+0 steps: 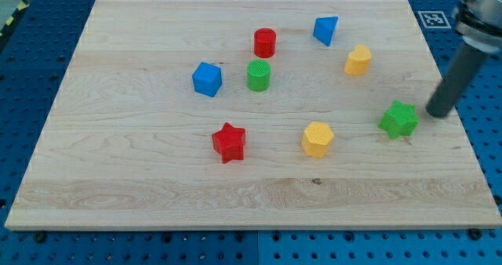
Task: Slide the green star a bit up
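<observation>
Green star [399,119] sits just to the view's left of my tip [436,112], slightly lower, a small gap between them. My tip, a bare rod, touches no block. Yellow hexagon block [317,138] lies farther left.

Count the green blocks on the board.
2. The ribbed green plastic cylinder stands at upper centre, just below the red plastic cylinder. The green plastic star lies at the view's right, with my tip just to its right. None appear hidden.
</observation>
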Robot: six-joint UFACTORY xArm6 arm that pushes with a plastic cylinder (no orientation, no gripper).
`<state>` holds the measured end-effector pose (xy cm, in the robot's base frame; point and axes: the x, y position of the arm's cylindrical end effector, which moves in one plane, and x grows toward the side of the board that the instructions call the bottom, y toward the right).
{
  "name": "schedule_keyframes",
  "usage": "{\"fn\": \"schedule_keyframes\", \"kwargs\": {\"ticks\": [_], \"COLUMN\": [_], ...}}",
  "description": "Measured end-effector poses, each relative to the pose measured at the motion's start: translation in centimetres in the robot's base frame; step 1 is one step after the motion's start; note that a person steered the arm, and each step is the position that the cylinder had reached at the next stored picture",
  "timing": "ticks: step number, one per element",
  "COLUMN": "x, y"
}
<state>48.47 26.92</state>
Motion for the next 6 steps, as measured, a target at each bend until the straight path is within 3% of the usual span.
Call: {"fn": "schedule_keyframes", "kwargs": {"ticks": [1,3,6], "x": [2.9,4.3,2.0], "y": [0.0,-3.4,-7.8]}}
